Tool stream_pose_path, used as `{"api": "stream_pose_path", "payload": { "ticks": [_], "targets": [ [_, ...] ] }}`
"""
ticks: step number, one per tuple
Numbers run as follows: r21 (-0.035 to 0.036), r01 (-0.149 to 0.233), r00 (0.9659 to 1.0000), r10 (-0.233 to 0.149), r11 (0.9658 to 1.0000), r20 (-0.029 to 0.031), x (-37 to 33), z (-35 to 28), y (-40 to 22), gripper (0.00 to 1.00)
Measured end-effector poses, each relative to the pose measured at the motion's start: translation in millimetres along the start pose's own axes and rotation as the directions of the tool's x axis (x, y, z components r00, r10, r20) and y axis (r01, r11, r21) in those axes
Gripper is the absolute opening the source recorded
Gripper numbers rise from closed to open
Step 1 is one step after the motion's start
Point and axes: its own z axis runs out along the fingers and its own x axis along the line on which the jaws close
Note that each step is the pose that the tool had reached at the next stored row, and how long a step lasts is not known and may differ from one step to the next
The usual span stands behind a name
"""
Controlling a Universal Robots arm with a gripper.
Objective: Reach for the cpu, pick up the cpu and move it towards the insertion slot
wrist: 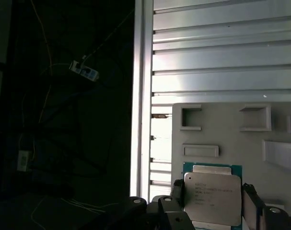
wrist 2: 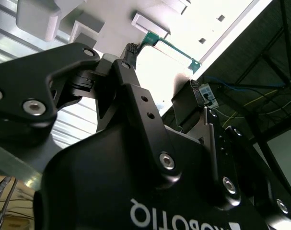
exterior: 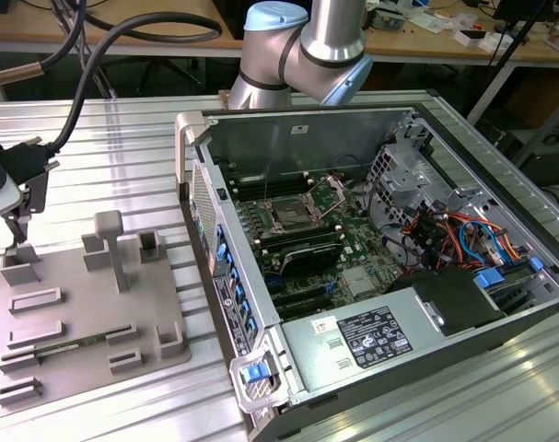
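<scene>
The cpu (wrist: 213, 195), a silvery square on a green board, lies between my gripper's (wrist: 213, 199) two black fingers (wrist: 177, 190), which press on its opposite edges. Its green edge (wrist 2: 170, 46) also spans the gap of the gripper (wrist 2: 164, 67) in the second wrist view. In the exterior view the gripper (exterior: 18, 235) hangs over the far left corner of the grey tray (exterior: 86, 318); the cpu is off the tray. The insertion slot (exterior: 293, 216) sits on the motherboard inside the open computer case, far toward the exterior view's right of the gripper.
The grey tray (wrist: 222, 132) has raised blocks (exterior: 118, 244) and rests on a ribbed metal table (exterior: 122, 138). The case wall (exterior: 219, 267) stands between tray and motherboard. Cables (exterior: 454, 235), a drive cage (exterior: 413, 175) and the power supply (exterior: 362, 336) crowd the case. The arm's base (exterior: 297, 46) is behind.
</scene>
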Motion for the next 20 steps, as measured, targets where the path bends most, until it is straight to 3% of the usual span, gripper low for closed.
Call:
{"api": "stream_pose_path", "payload": {
  "ticks": [15,18,20],
  "targets": [
    [-0.0013,0.000,1.0000,0.000,1.0000,-0.0004,0.1,-7.6,0.6,0.55],
    [-0.0055,0.000,1.0000,0.000,1.0000,-0.0014,0.1,-20.8,1.6,0.55],
    [-0.0060,0.000,1.0000,0.000,1.0000,-0.0014,0.2,-21.6,1.7,0.55]
  ]
}}
